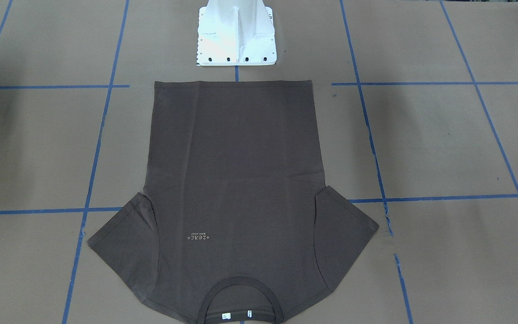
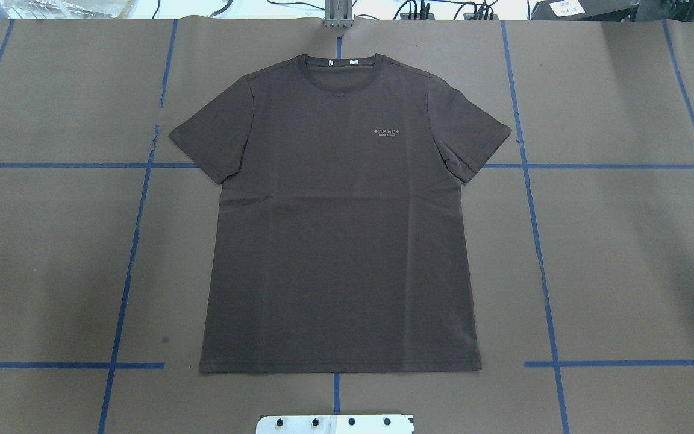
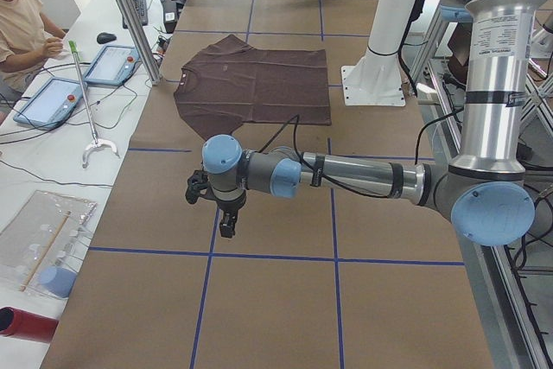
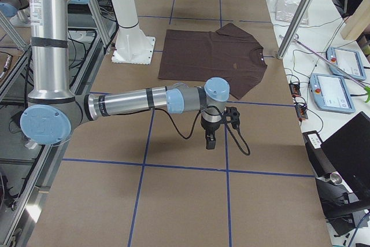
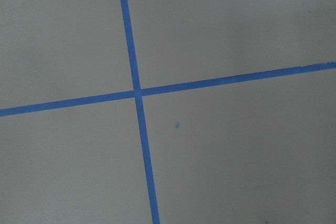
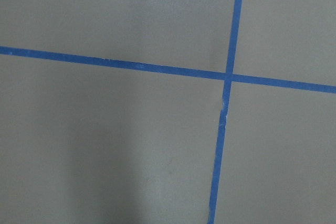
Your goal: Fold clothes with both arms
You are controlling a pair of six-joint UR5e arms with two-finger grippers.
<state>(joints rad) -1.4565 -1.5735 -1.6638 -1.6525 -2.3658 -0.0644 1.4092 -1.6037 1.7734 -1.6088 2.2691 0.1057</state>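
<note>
Cloth like this brown shirt point(image 2: 338, 229) is light, soft and limp. It should slide easily on the papered table point(image 2: 624, 253), sag from wherever it is pinched, and crease if dragged. Nothing about it looks fragile.

It lies flat and face up in the middle of the table, collar point(image 2: 340, 75) on the far side from the robot and hem point(image 2: 340, 366) just in front of the white pedestal point(image 1: 236, 36). Both sleeves are spread out.

The best holds are probably the stitched edges. Each hand could pinch a shoulder seam or a hem corner on its own side, where the doubled cloth gives more to grip.

The left arm point(image 3: 363, 177) reaches level over bare table, well off the shirt on the robot's left, with the left hand point(image 3: 226, 231) pointing straight down above the blue tape lines point(image 5: 137, 93). The right arm point(image 4: 133, 102) mirrors it on the other side, and the right hand point(image 4: 211, 144) also points down. I cannot tell whether either hand's fingers are apart or together.
</note>
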